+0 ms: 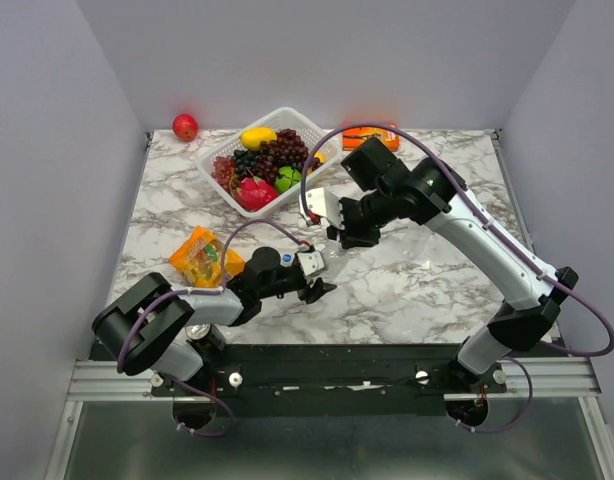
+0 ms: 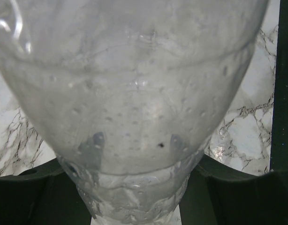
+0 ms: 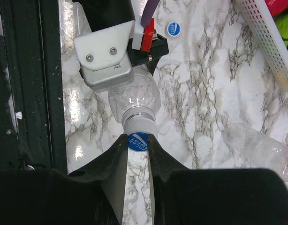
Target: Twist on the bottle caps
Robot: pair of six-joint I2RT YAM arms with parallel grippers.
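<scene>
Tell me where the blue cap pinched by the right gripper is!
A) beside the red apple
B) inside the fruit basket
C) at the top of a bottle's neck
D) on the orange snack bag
C: in the right wrist view, the bottle cap sits between the fingers of the right gripper, right against the neck top of the bottle.

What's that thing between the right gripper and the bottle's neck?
A blue cap, pinched in the right gripper and sitting on the neck of the bottle. The right wrist view shows it.
</scene>
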